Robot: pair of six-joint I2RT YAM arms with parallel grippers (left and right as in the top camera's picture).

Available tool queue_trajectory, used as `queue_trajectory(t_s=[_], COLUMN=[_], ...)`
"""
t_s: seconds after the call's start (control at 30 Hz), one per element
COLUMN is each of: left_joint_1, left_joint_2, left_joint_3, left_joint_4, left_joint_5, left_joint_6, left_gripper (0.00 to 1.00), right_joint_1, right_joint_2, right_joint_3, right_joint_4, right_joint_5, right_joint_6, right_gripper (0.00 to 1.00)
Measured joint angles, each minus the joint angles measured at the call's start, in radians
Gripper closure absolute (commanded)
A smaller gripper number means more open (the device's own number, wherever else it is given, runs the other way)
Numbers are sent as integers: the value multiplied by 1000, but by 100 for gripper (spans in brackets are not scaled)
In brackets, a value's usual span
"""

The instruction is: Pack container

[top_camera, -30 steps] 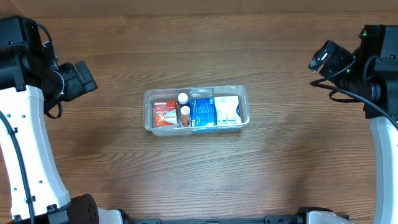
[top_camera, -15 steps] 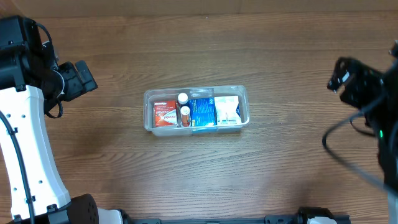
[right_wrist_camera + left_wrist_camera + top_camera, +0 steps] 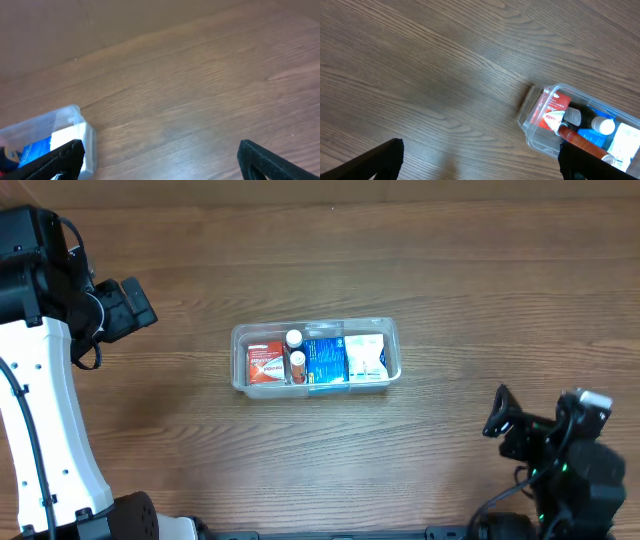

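overhead: the container [image 3: 238, 362] sits mid-frame on the surface [image 3: 400, 450], already full; left tool [image 3: 480, 162] and right tool [image 3: 160, 157] both gape wide, holding nothing. a careless arm sweep could knock it askew

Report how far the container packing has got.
Done: the container holds a red box, two small bottles, a blue box and a white packet, side by side. In hand: nothing; the left pincer and right pincer are both open, empty and away from it. Left: probably little, since no loose item shows on the table; no lid is in view.
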Motion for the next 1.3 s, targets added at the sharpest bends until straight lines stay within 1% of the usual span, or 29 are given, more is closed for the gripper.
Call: queue_trajectory(t_s=[0.17, 0.3, 0.47, 0.6, 0.8, 1.3], left_joint_1=[0, 0, 0, 0, 0, 0], left_joint_2=[0, 0, 0, 0, 0, 0], left_joint_3=[0, 0, 0, 0, 0, 0], left_joint_4=[0, 1, 0, 0, 0, 0], left_joint_5=[0, 0, 0, 0, 0, 0], left_joint_6=[0, 0, 0, 0, 0, 0], left_gripper=[0, 0, 0, 0, 0, 0], right_joint_1=[0, 0, 0, 0, 0, 0], right_joint_2=[-149, -222, -291, -310, -311, -311], right_joint_3=[-179, -252, -341, -411, -482, -483], right_joint_4=[-1, 9, 17, 32, 35, 39], right_joint_5=[-7, -8, -8, -8, -8, -8], right_joint_6=[-2, -2, -2, -2, -2, -2], right_gripper=[0, 0, 0, 0, 0, 0])
